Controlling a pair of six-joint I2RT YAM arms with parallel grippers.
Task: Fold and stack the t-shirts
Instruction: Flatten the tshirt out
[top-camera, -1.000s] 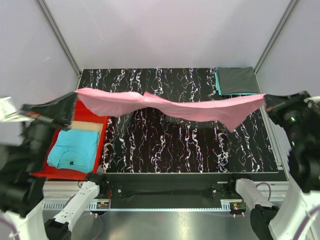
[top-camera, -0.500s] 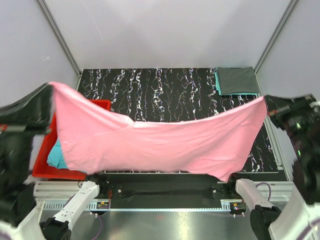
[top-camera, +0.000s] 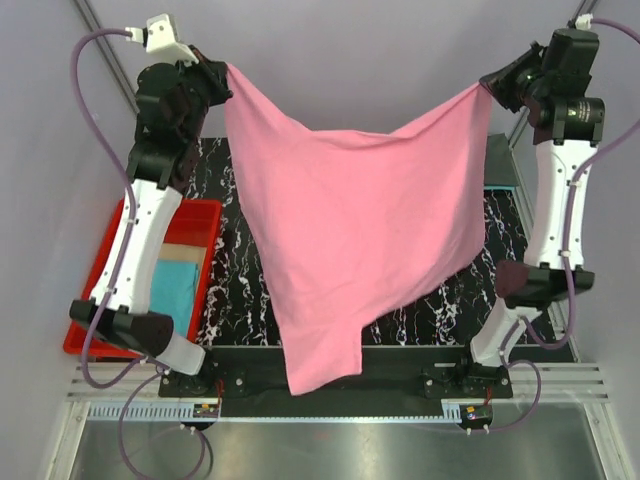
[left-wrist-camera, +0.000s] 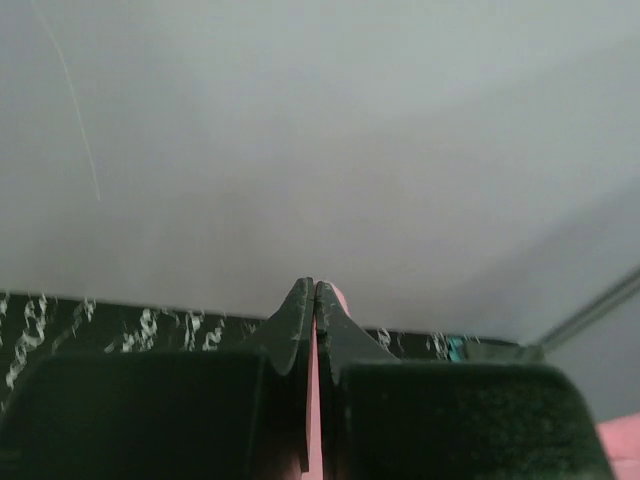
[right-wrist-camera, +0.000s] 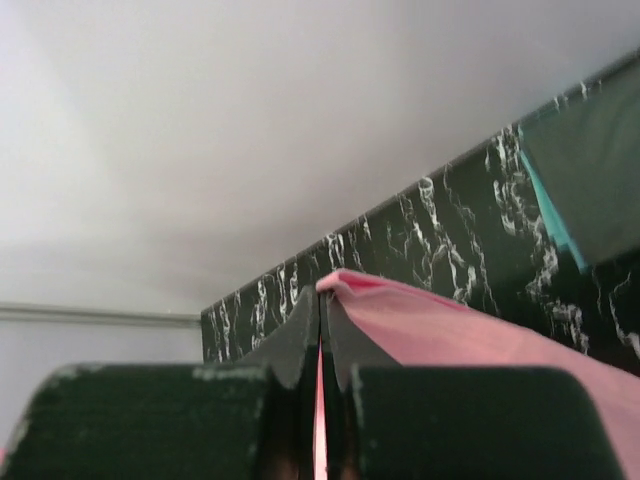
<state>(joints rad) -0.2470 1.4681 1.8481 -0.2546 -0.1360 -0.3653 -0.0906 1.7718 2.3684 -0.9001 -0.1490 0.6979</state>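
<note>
A bright pink t-shirt (top-camera: 350, 240) hangs spread in the air between both raised arms, its lowest end over the table's near edge. My left gripper (top-camera: 222, 72) is shut on its upper left corner; pink cloth (left-wrist-camera: 313, 400) shows between the closed fingers. My right gripper (top-camera: 486, 86) is shut on its upper right corner, with the pink cloth (right-wrist-camera: 450, 330) trailing off to the left. A folded dark grey t-shirt (right-wrist-camera: 590, 180) lies on a teal one (right-wrist-camera: 548, 215) at the table's far right corner. A light blue t-shirt (top-camera: 172, 290) lies in the red bin.
The red plastic bin (top-camera: 205, 215) stands at the table's left edge, with a tan sheet (top-camera: 180, 254) in it. The black marbled table (top-camera: 440, 305) is partly hidden behind the hanging shirt. Grey walls enclose the back and sides.
Both arms have swung toward the back and slightly down, taking the pink shirt from a stretched line to a hanging sheet. Both grippers have stayed shut on it.
</note>
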